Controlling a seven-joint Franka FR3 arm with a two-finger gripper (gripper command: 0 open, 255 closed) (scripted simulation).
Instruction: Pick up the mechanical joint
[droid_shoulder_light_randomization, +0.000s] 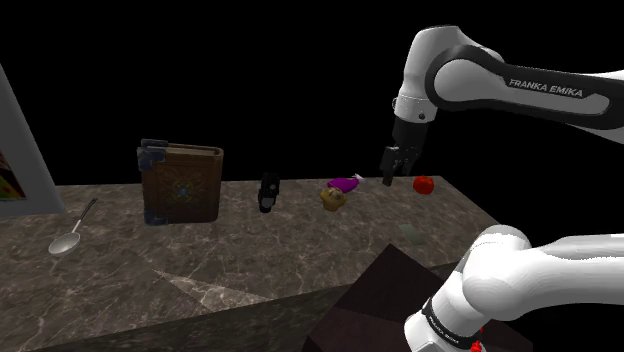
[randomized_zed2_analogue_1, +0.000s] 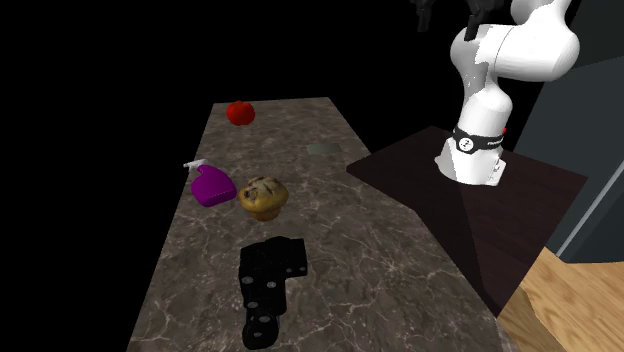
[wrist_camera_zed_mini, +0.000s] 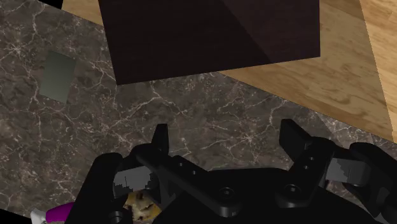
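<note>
With nothing grasped yet, the all-black two-finger gripper (droid_shoulder_light_randomization: 396, 176) hangs, fingers apart, above the dark marble countertop (droid_shoulder_light_randomization: 250, 250), well apart from the black blocky mechanical joint (droid_shoulder_light_randomization: 268, 193) near its far edge.

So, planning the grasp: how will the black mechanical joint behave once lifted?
The mechanical joint looks rigid and blocky, so probably stiff and heavy for its size. Its flat faces suggest it won't roll. Its two sections may pivot, so one end could swing.
</note>
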